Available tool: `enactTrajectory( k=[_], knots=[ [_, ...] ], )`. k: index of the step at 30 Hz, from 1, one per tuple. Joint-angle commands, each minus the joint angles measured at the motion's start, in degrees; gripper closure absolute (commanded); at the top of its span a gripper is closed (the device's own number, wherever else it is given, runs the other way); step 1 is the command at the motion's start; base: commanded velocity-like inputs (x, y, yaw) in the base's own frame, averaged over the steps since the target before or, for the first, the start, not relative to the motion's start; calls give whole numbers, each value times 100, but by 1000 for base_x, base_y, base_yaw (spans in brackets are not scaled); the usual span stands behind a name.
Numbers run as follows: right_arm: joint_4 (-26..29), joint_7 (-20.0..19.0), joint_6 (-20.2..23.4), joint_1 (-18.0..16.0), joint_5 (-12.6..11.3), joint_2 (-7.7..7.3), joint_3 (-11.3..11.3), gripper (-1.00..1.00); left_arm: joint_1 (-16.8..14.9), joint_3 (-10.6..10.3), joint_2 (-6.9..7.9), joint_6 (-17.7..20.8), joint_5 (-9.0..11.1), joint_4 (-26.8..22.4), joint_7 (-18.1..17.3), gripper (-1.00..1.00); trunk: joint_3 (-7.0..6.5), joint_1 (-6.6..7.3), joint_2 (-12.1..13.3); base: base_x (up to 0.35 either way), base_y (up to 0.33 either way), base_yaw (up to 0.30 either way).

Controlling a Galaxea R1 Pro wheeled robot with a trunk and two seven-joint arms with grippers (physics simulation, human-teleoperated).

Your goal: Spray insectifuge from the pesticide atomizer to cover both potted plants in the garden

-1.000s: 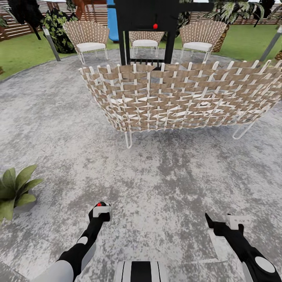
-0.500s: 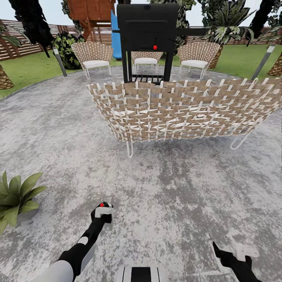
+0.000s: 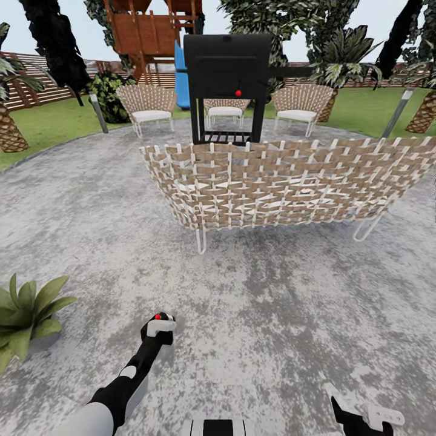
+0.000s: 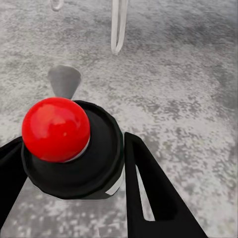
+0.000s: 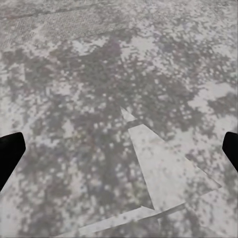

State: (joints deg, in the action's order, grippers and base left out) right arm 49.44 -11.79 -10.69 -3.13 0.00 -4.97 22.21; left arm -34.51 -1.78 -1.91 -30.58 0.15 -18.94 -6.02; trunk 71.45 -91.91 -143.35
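My left gripper is shut on the pesticide atomizer, held upright low over the grey patio. In the left wrist view the atomizer shows a dark round cap topped by a red knob, clamped between the black fingers of that gripper. One potted plant, a low rosette of pointed green leaves in a small grey pot, sits on the paving left of my left arm. My right gripper hangs open and empty at the lower right; the right wrist view has this gripper spread wide over bare paving.
A woven wicker sofa on thin white legs stands across the patio ahead. Behind it is a black grill, three wicker chairs, lawn, palms and a brown fence. Open paving lies between me and the sofa.
The head view has tilted up, bringing sky and treetops in. My right gripper has sunk toward the picture's lower edge. The left gripper keeps its hold on the atomizer.
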Motion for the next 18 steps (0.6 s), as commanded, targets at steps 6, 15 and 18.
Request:
enactTrajectory(
  k=[6, 15, 18],
  knots=[
    [-92, -47, -38, -4, 8, 4, 20, -100, -3, -7, -4, -18, 2, 5, -5, 100, -130, 16, 7, 0, 0, 0],
    [-99, -17, -39, -4, 0, 22, 20, -100, -3, -66, -10, -18, 2, 13, 3, 100, -304, 156, 252, 0, 0, 177],
    [-101, -16, -43, -4, 0, 22, 20, -100, -3, -74, -11, -18, 2, 13, 4, 100, -360, 222, 373, 0, 0, 274]
  ],
)
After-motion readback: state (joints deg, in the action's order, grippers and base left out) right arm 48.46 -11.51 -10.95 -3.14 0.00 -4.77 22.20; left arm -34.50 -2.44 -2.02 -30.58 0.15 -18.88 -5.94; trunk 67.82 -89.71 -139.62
